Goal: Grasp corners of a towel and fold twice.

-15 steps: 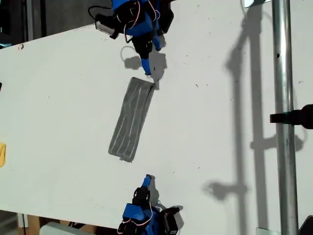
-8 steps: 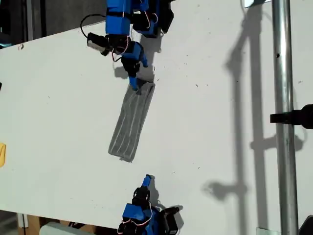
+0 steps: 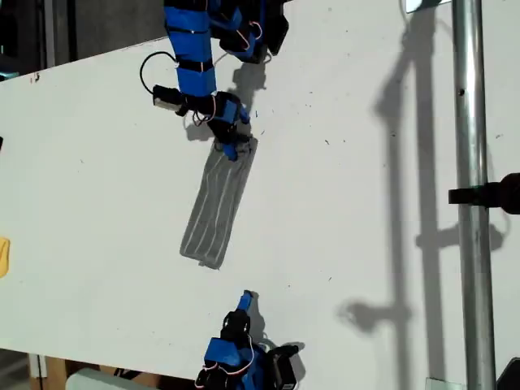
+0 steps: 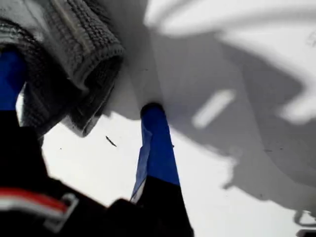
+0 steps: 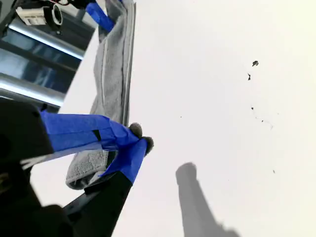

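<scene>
The towel (image 3: 218, 205) lies on the white table (image 3: 366, 244) as a narrow grey striped strip, folded lengthwise and running slantwise. My first gripper (image 3: 230, 146) is open at the strip's far end. In the first wrist view one blue finger (image 4: 11, 74) rests on the bunched folded layers of the towel (image 4: 74, 44), and the other finger (image 4: 155, 133) touches bare table beside that end's corner (image 4: 84, 126). My second gripper (image 3: 242, 302) is shut on nothing, apart from the near end of the towel (image 5: 111, 74). Its fingertips (image 5: 140, 143) meet.
A metal pole (image 3: 471, 203) with a black clamp (image 3: 487, 195) stands at the exterior view's right and casts shadows on the table. A yellow object (image 3: 3, 256) sits at that view's left edge. The table's near edge runs beside the second arm's base.
My first arm has swung toward the exterior view's left and come down onto the towel's far end. The towel and my second arm have stayed where they were.
</scene>
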